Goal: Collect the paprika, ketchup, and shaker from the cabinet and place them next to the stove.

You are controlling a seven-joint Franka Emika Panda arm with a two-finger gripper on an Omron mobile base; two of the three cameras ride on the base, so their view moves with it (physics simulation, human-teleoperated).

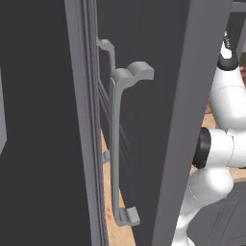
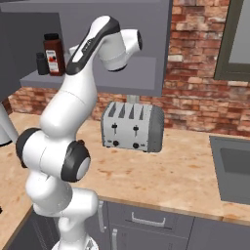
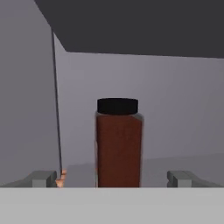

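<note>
The paprika (image 3: 118,144), a dark red-brown jar with a black cap, stands upright on the shelf of the grey cabinet (image 3: 175,109). My gripper (image 3: 113,178) is open and level with the jar. Its fingertips (image 3: 43,178) stand wide on either side of the jar and apart from it. From the right base view, the paprika (image 2: 53,52) shows its pale label, and the small black shaker (image 2: 42,63) stands just left of it on the cabinet shelf (image 2: 141,73). My arm reaches up into the cabinet there. The ketchup and the stove are out of view.
The open cabinet door (image 1: 43,120) with its bar handle (image 1: 115,144) stands close on the left of the arm. A silver four-slot toaster (image 2: 132,127) sits on the wooden counter (image 2: 166,176) below the cabinet. A sink (image 2: 234,166) lies at the right.
</note>
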